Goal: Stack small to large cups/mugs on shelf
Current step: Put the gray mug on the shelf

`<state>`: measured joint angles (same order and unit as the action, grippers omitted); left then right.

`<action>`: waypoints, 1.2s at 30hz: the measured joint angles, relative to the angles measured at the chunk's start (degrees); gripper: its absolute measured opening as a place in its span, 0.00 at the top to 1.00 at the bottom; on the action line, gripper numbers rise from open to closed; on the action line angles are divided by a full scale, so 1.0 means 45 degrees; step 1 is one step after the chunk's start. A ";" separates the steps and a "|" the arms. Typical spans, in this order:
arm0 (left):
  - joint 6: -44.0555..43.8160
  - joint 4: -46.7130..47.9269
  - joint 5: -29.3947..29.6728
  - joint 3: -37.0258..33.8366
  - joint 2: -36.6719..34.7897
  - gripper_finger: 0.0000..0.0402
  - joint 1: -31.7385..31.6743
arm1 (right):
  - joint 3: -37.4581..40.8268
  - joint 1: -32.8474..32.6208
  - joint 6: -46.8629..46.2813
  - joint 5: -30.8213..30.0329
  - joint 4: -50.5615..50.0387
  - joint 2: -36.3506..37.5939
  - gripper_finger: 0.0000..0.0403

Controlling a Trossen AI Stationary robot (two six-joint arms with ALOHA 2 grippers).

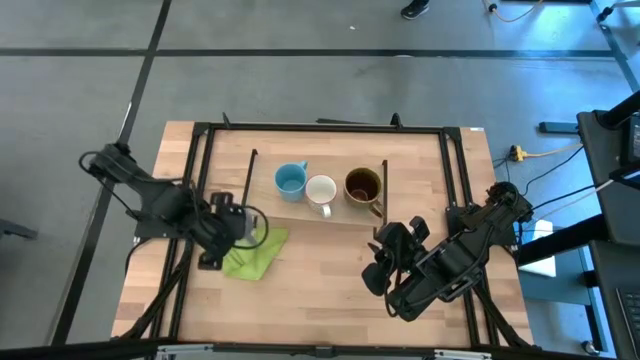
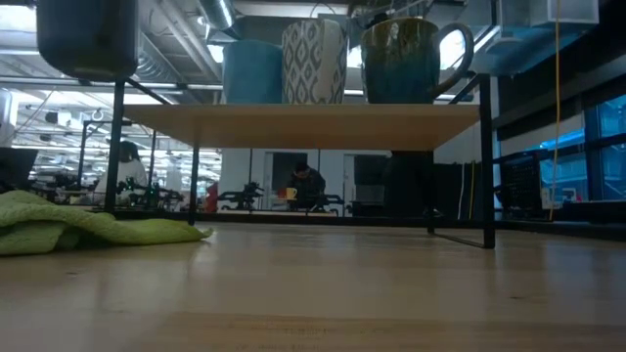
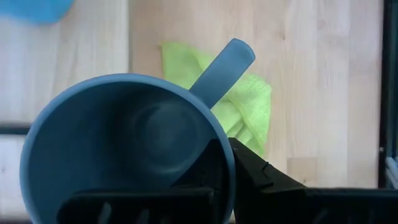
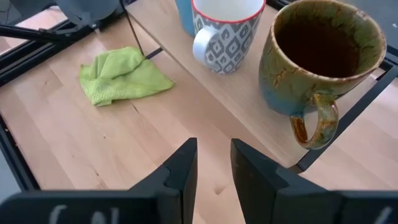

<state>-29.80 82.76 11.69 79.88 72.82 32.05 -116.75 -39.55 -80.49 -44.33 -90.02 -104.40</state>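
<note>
A grey-blue mug (image 3: 124, 143) hangs in the air over the table's left part, seen dark at the top left of the low view (image 2: 88, 39). My left gripper (image 1: 228, 232) is shut on it, above a green cloth (image 1: 255, 255). On the shelf (image 2: 303, 125) stand a light blue mug (image 1: 290, 180), a white patterned mug (image 1: 320, 190) and a larger brown mug (image 1: 362, 185) in a row, each on its base. My right gripper (image 4: 213, 152) is open with nothing between its fingers, raised near the shelf's right end. My left gripper holds the grey-blue mug by its rim wall (image 3: 227, 155), one finger inside the mug and one outside. The fingers come from above, pointing steeply down. The mug is lifted clear and upright, mouth up, with its handle (image 3: 221, 71) sticking out to the side of the grip.
The green cloth (image 3: 249, 106) lies crumpled on the tabletop in front of the shelf's left end. Black frame rods (image 1: 200, 160) run along the table's sides. Bare wood (image 1: 320, 290) lies between the two grippers.
</note>
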 joint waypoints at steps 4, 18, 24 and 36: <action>0.0229 0.0107 0.0205 0.0187 -0.0212 0.99 -0.0266 | 0.0000 0.0010 0.0010 -0.0055 0.0000 0.0004 0.76; 0.5568 -0.0249 0.0808 0.2905 0.1120 0.99 -0.1414 | 0.0000 0.0010 -0.0040 -0.0143 0.0000 0.0009 0.76; 0.6710 0.0704 0.0432 0.2890 0.2011 0.99 -0.2052 | 0.0000 0.0010 -0.0049 -0.0143 0.0002 0.0009 0.76; 0.7505 0.0536 -0.1694 0.2844 0.1981 0.99 -0.4207 | 0.0000 0.0010 -0.0092 -0.0137 0.0000 0.0009 0.76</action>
<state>3.97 85.17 4.07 92.67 81.73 13.12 -116.75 -39.51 -80.90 -44.95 -90.02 -104.36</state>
